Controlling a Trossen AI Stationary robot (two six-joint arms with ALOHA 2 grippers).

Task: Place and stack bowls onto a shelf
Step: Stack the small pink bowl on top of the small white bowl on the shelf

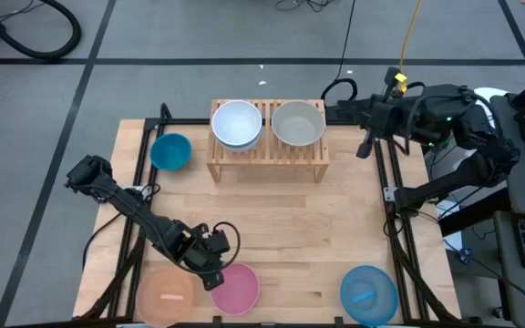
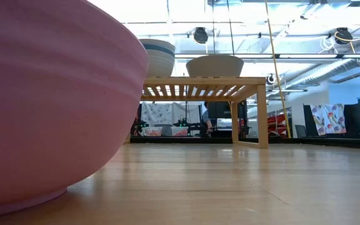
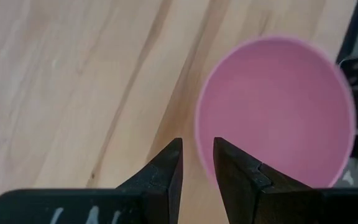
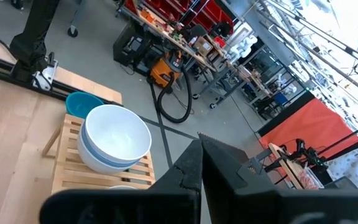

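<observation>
Bowls everywhere: a peach bowl (image 1: 166, 293) sits at the table's (image 1: 290, 228) near left edge. Left gripper (image 1: 210, 273) hovers at the pink bowl's (image 1: 236, 288) rim, fingers slightly apart around nothing, a gap only its wrist view shows. Shelf (image 1: 269, 152) carries white-over-blue bowls (image 1: 236, 124) and a grey bowl (image 1: 297, 123). Right gripper (image 4: 199, 148) waits beyond it, closed.

Your worktop (image 1: 299, 237) carries the shelf (image 1: 268, 157), plus teal (image 1: 170, 151), peach (image 1: 166, 292), pink (image 1: 236, 288) and blue (image 1: 368, 294) bowls.
</observation>
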